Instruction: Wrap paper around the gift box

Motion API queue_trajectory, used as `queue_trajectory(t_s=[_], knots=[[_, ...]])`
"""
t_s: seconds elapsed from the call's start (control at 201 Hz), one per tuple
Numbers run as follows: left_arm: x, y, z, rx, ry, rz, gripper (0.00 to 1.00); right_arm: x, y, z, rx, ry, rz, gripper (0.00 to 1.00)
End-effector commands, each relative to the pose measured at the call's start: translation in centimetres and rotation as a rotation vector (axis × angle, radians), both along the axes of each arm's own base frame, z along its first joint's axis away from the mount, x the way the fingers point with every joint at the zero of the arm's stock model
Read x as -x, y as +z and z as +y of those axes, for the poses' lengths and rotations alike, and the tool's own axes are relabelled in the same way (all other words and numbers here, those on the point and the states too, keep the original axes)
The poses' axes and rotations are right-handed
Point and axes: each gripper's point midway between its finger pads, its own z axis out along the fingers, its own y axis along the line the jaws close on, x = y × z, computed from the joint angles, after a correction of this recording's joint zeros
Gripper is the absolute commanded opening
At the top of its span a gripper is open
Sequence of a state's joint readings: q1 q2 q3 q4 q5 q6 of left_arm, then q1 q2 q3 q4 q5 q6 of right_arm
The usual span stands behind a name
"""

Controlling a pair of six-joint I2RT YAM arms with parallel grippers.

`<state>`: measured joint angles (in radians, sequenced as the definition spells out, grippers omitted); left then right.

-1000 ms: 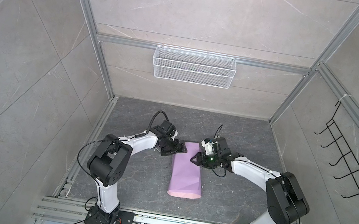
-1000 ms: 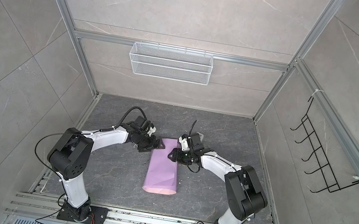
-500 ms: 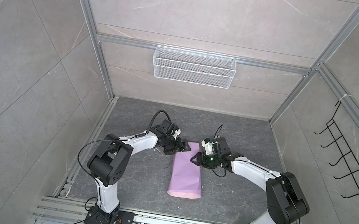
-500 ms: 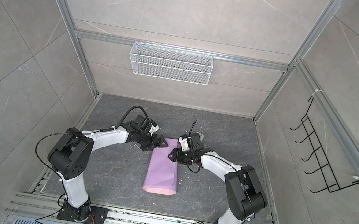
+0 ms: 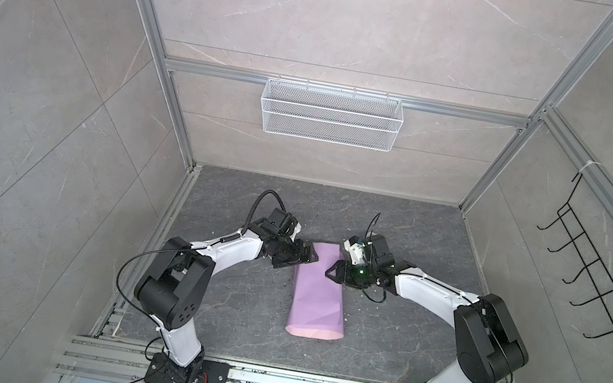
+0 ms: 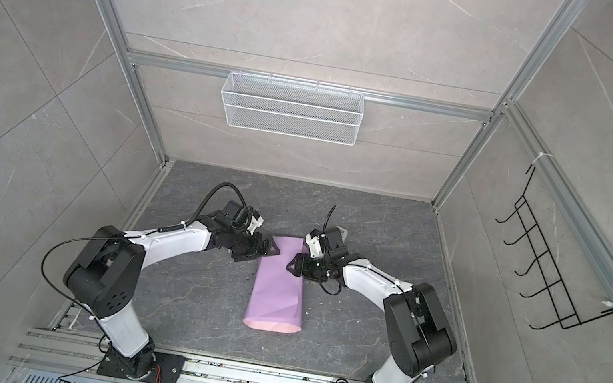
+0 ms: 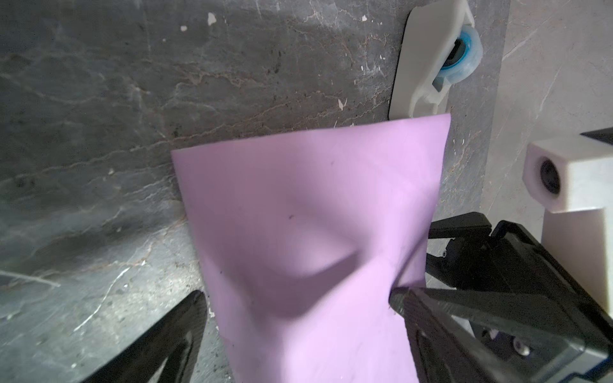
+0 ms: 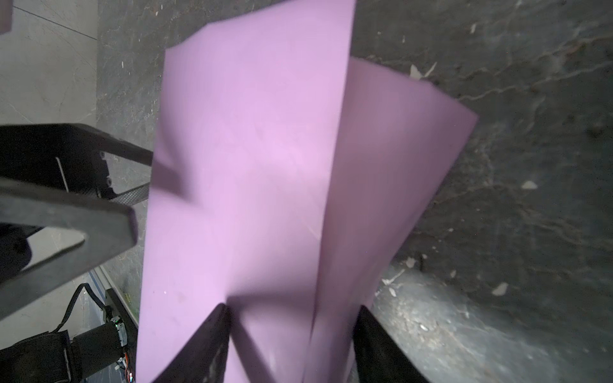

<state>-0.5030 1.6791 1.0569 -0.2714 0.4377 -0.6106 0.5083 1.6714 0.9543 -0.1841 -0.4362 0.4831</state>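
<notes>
Lilac paper (image 5: 318,291) between low arms; left fingers (image 7: 194,311) apart, right fingers (image 8: 205,358) grip unclear.

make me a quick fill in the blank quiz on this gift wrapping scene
1. The folded paper has its ___ face outward.
2. The left gripper and the right gripper flank the paper's ___ end, the one nearer the wire basket.
3. In both top views the black hook rack hangs on the ___ wall.
4. The tape dispenser shows clearly in the ___ wrist view.

Missing words: purple; far; right; left
</notes>
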Motion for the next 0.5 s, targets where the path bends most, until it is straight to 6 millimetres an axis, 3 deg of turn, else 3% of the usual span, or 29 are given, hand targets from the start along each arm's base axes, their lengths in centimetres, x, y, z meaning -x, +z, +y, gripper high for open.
queue_trajectory(t_s=[0.0, 0.249, 0.493], knots=[[1.3, 0.8, 0.6, 0.003, -0.012, 0.001, 0.94, 3.5, -4.8, -3.4, 0.171, -0.036, 0.174, 0.59], [4.0, -1.1, 0.7, -0.005, -0.079, 0.080, 0.92, 3.6, -4.7, -3.5, 0.173, -0.037, 0.171, 0.59], [4.9, -2.6, 1.1, -0.036, -0.104, 0.114, 0.91, 3.4, -4.6, -3.5, 0.172, -0.037, 0.166, 0.59]])
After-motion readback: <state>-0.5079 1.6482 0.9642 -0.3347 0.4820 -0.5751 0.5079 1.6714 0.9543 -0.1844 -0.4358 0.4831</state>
